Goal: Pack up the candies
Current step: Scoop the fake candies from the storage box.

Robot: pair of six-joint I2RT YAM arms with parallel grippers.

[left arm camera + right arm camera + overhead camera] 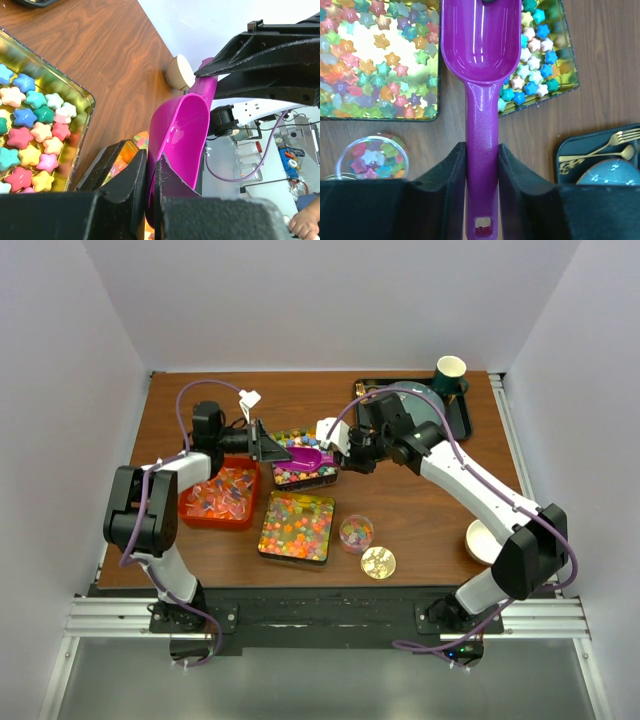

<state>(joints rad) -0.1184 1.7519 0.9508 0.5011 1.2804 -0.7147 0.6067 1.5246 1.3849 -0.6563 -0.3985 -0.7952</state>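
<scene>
Pastel star-shaped candies (380, 65) are seen loose in two shallow gold rectangular tins (268, 550). More are seen in a small clear round cup (372, 160) near the tins, which is judged the pack target.

The glossy magenta plastic scoop (482, 45) is held over the tins with its bowl empty. The right gripper (481, 150) is clamped on the scoop's handle, fingers flat on both sides. The left gripper (151, 167) is closed too and appears to be pinched on the scoop's front lip, though the contact is partly hidden.

The candies are judged tiny, light and hard. They are likely to roll and scatter, so single pieces are not worth pinching. They are best taken in bulk with the scoop.

The scoop is judged stiff but slick. The grip is best kept on the narrow handle, with the bowl kept level once it is loaded, or pieces may be spilled onto the brown wooden table (420, 520).
</scene>
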